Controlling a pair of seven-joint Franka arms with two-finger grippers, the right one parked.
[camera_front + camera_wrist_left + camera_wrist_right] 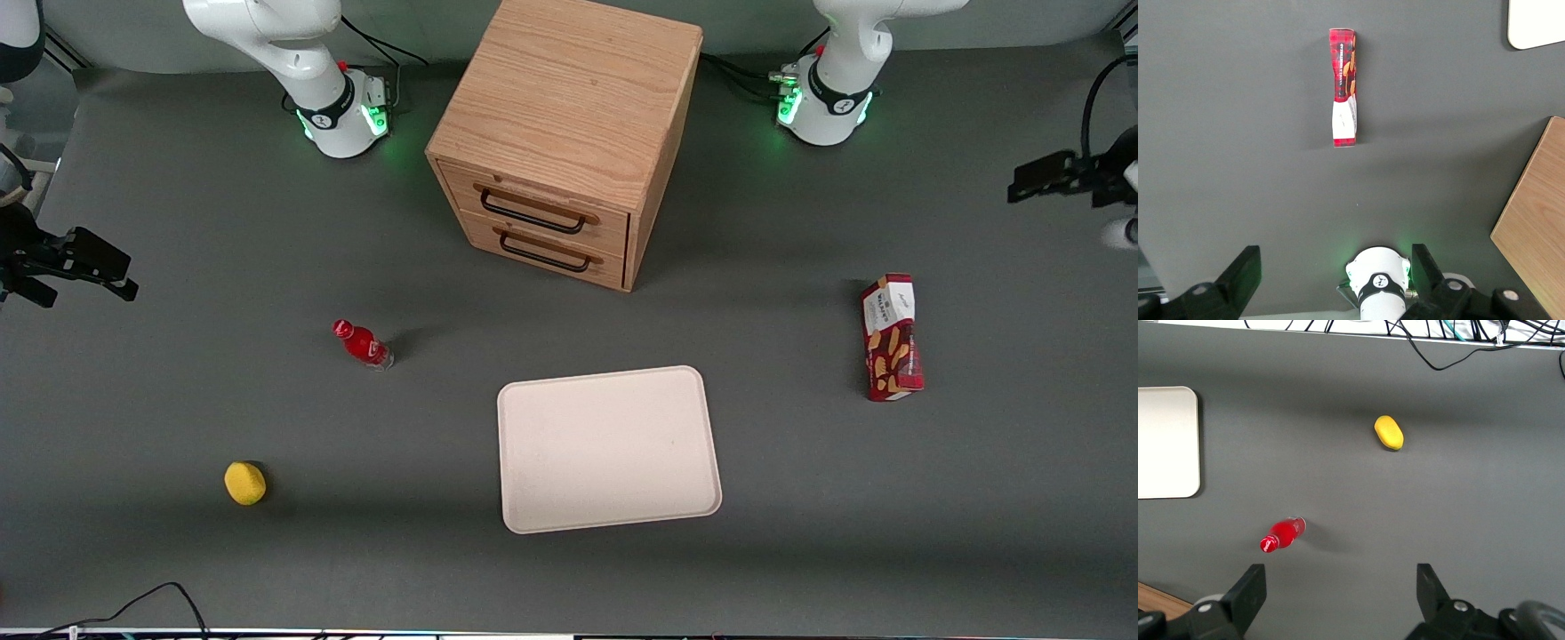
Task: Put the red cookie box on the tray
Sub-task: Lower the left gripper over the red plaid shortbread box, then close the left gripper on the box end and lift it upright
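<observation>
The red cookie box point(891, 338) lies on the grey table toward the working arm's end, apart from everything else. It also shows in the left wrist view point(1343, 87). The cream-white tray point(609, 449) lies bare in the middle of the table, nearer to the front camera than the drawer cabinet; a corner of it shows in the left wrist view point(1538, 23). My left gripper point(1031, 178) hangs above the table at the working arm's end, farther from the front camera than the box and well apart from it. Its fingers point(1238, 277) are spread wide and hold nothing.
A wooden two-drawer cabinet point(569, 133) stands at the middle back, farther from the front camera than the tray. A small red bottle point(362, 344) and a yellow lemon-like thing point(244, 483) lie toward the parked arm's end. My arm's base point(1379, 283) stands near the cabinet.
</observation>
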